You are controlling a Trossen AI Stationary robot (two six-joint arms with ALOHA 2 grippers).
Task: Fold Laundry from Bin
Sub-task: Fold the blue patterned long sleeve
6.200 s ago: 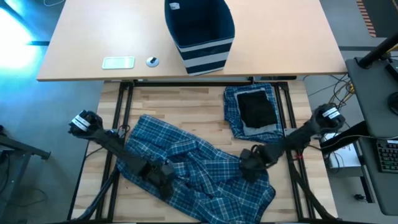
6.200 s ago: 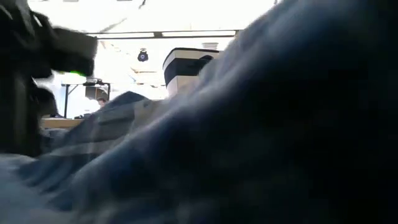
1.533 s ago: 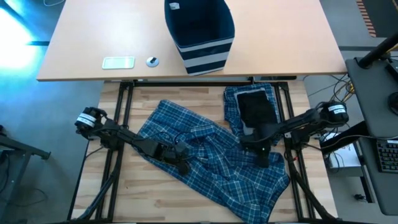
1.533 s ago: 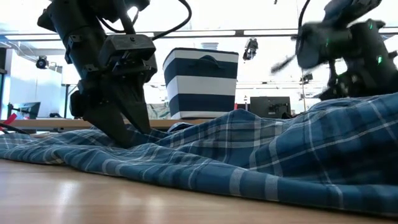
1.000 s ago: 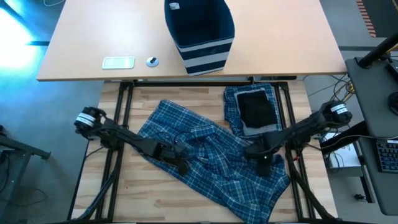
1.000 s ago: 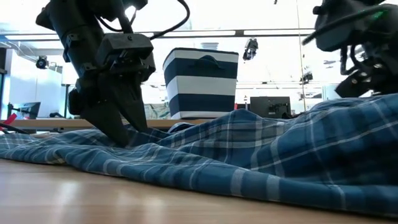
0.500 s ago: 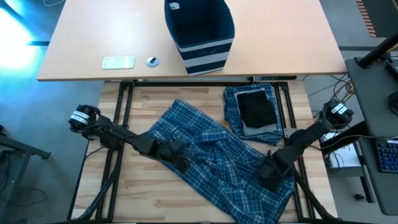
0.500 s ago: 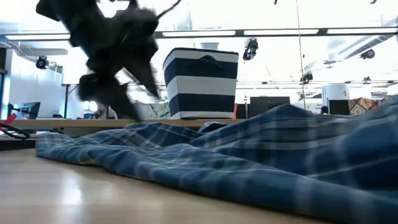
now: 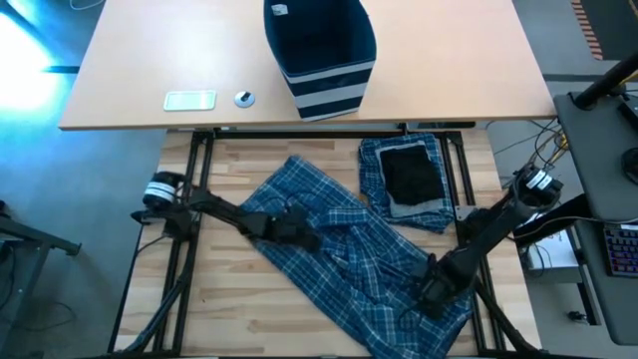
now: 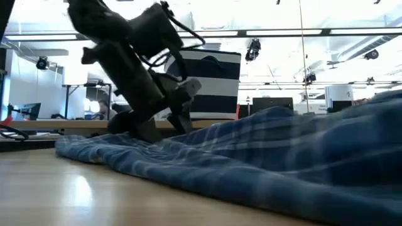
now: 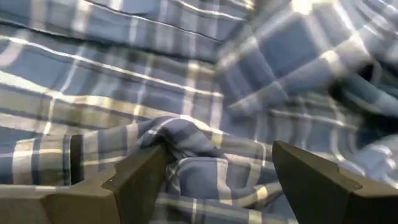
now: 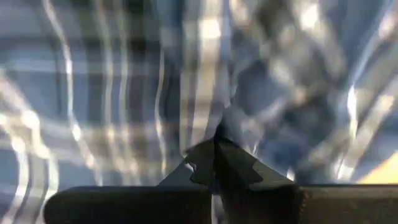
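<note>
Two fingers [image 11: 143, 171] straddling plaid trousers [image 11: 186, 87] fold, right fingers [image 12: 214, 158] pinching cloth

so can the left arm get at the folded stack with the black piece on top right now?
Probably yes: left gripper is open over the plaid garment; the folded stack lies uncovered nearby, though the right arm flanks it.

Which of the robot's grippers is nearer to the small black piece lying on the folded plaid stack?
The left gripper is slightly nearer, well left of the black piece, on the plaid garment. The right gripper sits farther toward the table's front edge.
</note>
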